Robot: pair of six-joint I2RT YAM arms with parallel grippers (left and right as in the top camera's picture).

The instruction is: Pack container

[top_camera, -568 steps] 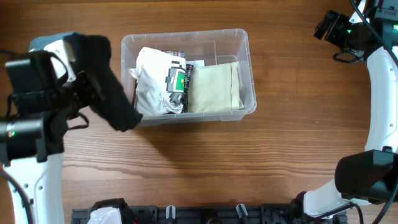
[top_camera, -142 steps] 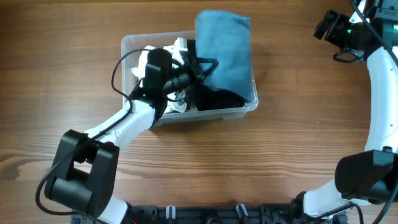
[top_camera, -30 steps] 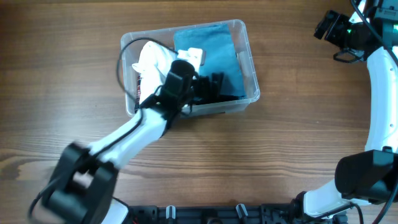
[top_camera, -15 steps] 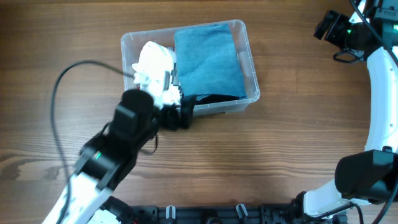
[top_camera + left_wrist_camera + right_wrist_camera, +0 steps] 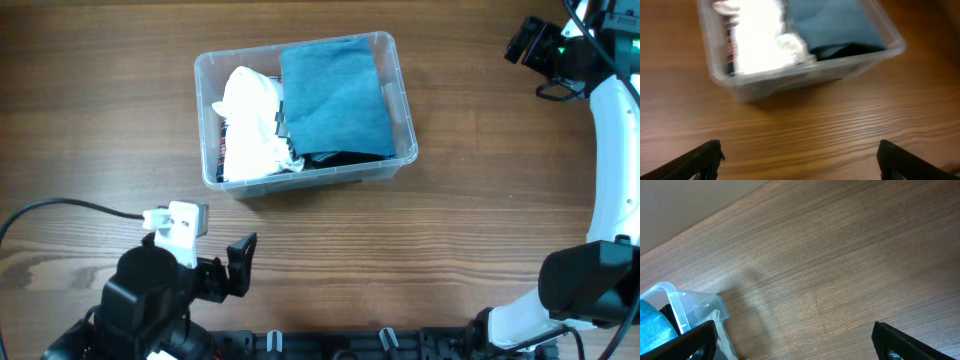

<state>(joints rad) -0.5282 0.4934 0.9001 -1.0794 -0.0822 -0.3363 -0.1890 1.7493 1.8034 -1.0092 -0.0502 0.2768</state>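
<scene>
The container (image 5: 306,176) is a clear plastic bin at the middle back of the table. A folded blue cloth (image 5: 335,92) fills its right half, over something black (image 5: 340,157). Crumpled white fabric (image 5: 250,125) fills its left half. My left gripper (image 5: 235,268) hovers over bare wood near the front left, well short of the bin. In the left wrist view it (image 5: 800,165) is open and empty, with the container (image 5: 805,75) ahead of it. My right gripper (image 5: 522,42) is high at the back right. In its own view it (image 5: 795,342) is open and empty, with the container's corner (image 5: 687,305) at lower left.
Bare wooden tabletop (image 5: 430,250) surrounds the bin on all sides. A black rail (image 5: 330,345) runs along the front edge. The left arm's cable (image 5: 60,208) loops over the front left, and the right arm's white link (image 5: 610,150) runs down the right side.
My left arm has pulled back out of the container to the front left of the table, jaws open. The blue cloth stays in the bin. The right arm has not moved.
</scene>
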